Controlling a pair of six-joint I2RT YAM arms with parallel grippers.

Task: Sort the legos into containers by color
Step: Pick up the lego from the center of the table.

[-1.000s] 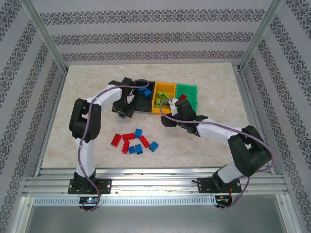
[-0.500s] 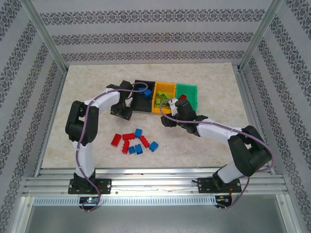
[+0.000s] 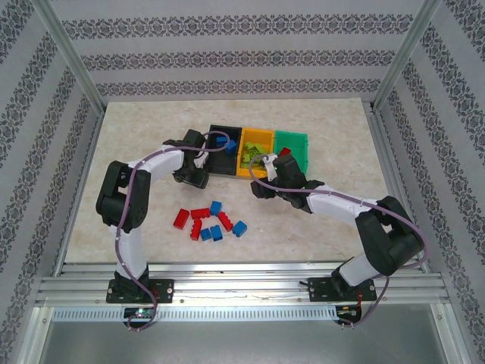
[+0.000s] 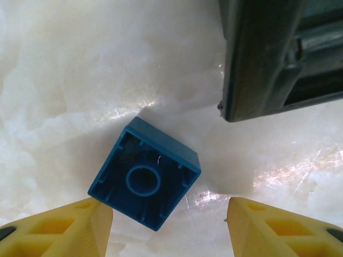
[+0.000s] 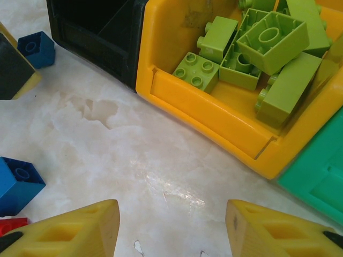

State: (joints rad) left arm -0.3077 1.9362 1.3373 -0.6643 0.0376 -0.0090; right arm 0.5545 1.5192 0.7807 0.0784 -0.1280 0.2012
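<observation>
Beside the black plastic bin (image 4: 257,59), a blue plastic brick (image 4: 144,181) lies upside down on the tabletop (image 4: 64,69) — left end effector (image 4: 167,214) spread astride it; right end effector (image 5: 171,214), also apart, faces the orange-yellow bin (image 5: 209,115).

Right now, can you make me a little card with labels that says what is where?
Black bin: left end of the row, blue bricks inside
Orange-yellow bin: middle, lime green bricks inside
Green bin: right end of the row
Left tool: open, over an upside-down blue brick beside the black bin
Right tool: open, nothing in it, over bare table in front of the orange-yellow bin
Left to sort: red and blue bricks loose on the table
</observation>
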